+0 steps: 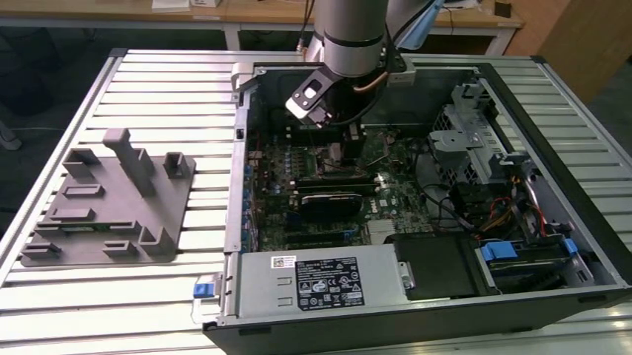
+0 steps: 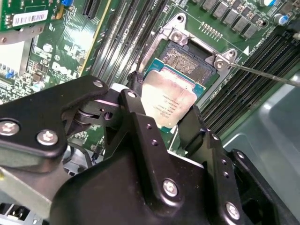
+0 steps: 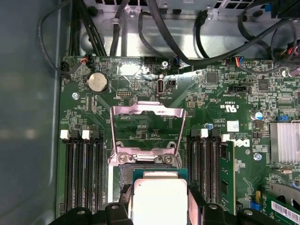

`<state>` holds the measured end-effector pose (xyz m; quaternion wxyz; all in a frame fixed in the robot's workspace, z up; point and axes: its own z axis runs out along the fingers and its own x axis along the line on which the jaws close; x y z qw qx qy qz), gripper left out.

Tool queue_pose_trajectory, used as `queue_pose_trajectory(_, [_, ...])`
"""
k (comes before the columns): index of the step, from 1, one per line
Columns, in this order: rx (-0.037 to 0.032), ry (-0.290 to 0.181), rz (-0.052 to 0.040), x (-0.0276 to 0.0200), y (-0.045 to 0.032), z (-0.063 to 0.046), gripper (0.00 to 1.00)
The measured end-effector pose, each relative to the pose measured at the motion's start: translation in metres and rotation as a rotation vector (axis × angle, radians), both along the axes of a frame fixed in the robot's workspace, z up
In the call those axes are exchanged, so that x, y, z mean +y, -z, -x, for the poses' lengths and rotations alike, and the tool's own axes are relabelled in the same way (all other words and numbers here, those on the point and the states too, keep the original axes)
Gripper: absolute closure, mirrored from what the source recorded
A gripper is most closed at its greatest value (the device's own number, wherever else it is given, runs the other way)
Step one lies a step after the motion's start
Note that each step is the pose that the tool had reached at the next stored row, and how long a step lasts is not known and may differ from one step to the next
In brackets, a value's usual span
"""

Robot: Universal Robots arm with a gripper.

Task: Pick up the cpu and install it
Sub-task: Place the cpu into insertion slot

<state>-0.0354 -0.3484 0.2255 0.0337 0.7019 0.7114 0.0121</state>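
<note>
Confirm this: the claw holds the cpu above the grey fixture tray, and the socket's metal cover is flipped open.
Not the tray: the claw holds the cpu above the motherboard socket, as the second wrist view shows. The cover is flipped open.

We see a tabletop of pale metal slats running across the exterior view, with dark grooves between the slats and a metal frame along its edges. Two things lie directly on it. In the left half of the frame rests a grey plastic fixture tray, a flat plate with raised blocks and a tall upright post near its upper edge. Just beside it, filling the centre and right of the frame, lies an open computer case on its side, its dark outer wall reaching the lower edge of the picture. Bare slats show above and below the tray and in the upper right corner.
</note>
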Motion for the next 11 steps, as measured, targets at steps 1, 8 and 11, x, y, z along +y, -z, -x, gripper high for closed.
queue_pose_trajectory(1, [0.0001,0.000,0.0001,0.0000,0.0006,0.0007,0.45])
queue_pose_trajectory(8, [0.0000,0.000,-0.0006,0.0008,0.0047,0.0039,0.45])
queue_pose_trajectory(11, [0.0001,0.000,-0.0010,0.0021,0.0058,0.0042,0.45])
